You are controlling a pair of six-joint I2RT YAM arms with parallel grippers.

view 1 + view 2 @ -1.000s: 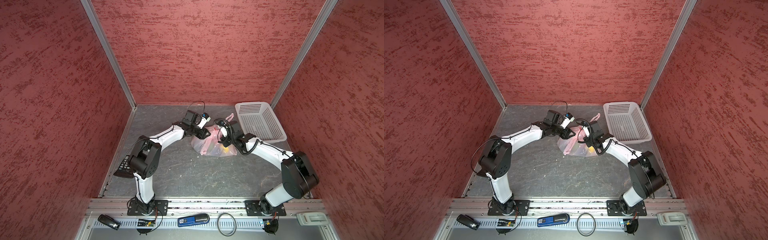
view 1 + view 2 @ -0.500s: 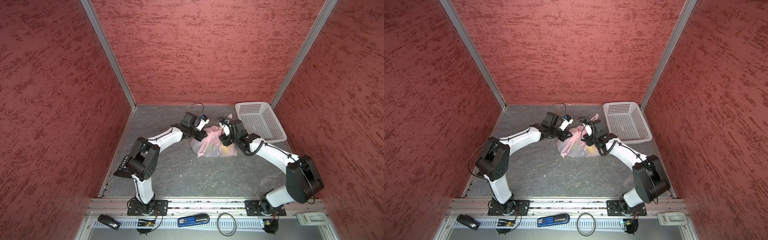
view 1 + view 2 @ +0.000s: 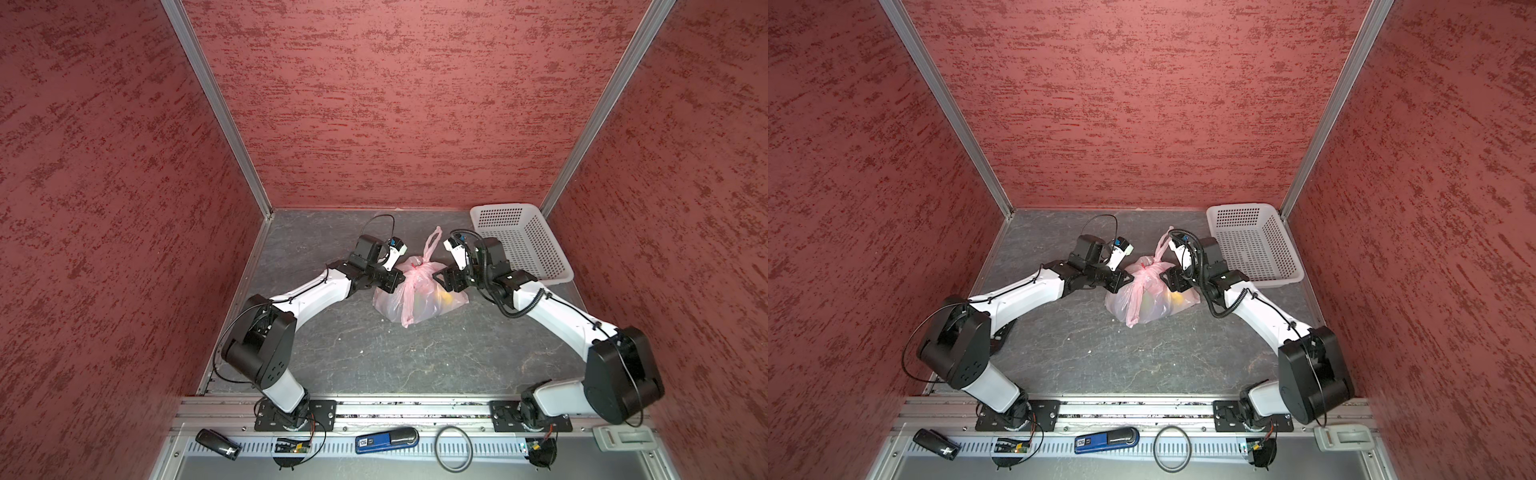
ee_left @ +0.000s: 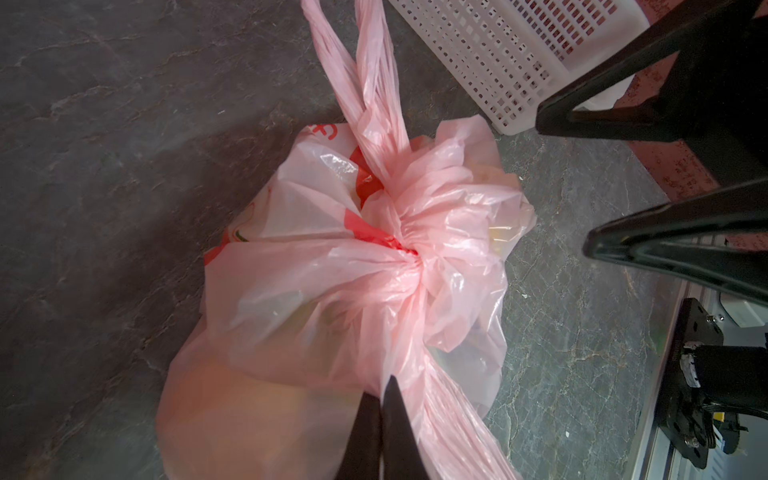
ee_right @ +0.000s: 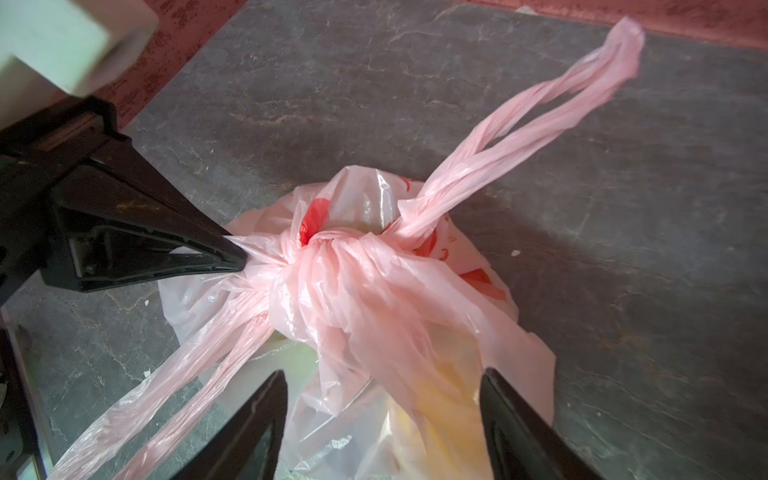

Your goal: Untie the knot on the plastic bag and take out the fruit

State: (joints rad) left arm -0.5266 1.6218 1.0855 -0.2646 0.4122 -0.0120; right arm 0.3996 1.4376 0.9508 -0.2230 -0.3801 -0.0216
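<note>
Right wrist view: left gripper (image 5: 235,259) was pinched shut on a strand of the plastic bag (image 5: 415,332), right beside the knot (image 5: 328,266). Right gripper (image 5: 384,374) had its jaws apart, hovering over the bag and gripping nothing. In both top views the bag sat on the grey table (image 3: 374,353) between the arms, near the white basket (image 3: 523,245), knot tied, yellow fruit (image 3: 446,297) showing through.

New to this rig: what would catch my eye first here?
The pink plastic bag in the middle of the grey floor, its knot tied. The left end effector pinches the plastic beside that knot while the right end effector hangs open over the bag. A white basket sits in the far right corner.
</note>
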